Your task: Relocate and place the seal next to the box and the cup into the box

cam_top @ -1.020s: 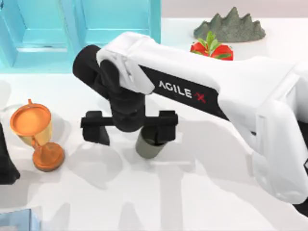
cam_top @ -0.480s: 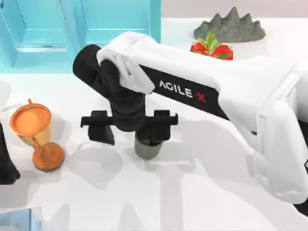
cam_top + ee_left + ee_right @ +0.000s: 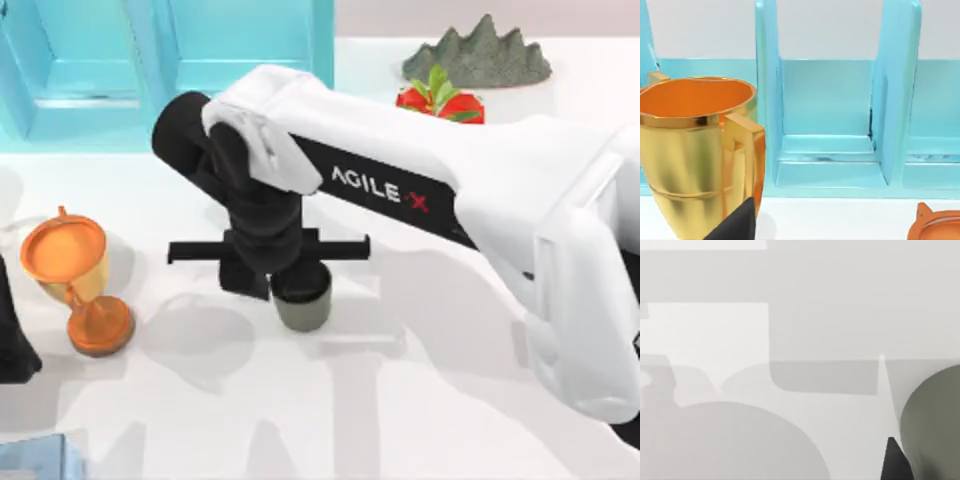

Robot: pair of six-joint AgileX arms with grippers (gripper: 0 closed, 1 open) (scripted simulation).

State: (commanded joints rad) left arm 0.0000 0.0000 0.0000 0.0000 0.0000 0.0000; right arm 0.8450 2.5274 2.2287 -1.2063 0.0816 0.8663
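"AGILE X" on right arm point(image 3: 420, 190), right end effector point(image 3: 270, 272) closed on cup point(image 3: 303, 297) rim

Cup point(image 3: 303, 300) part-covered by right gripper point(image 3: 268, 272) and wrist from above; cut off at frame edge in right wrist view point(image 3: 935, 425). Finger spread unreadable. Trophy point(image 3: 695, 155) cropped in left wrist view. Box point(image 3: 170, 60) clipped by top view's edge.
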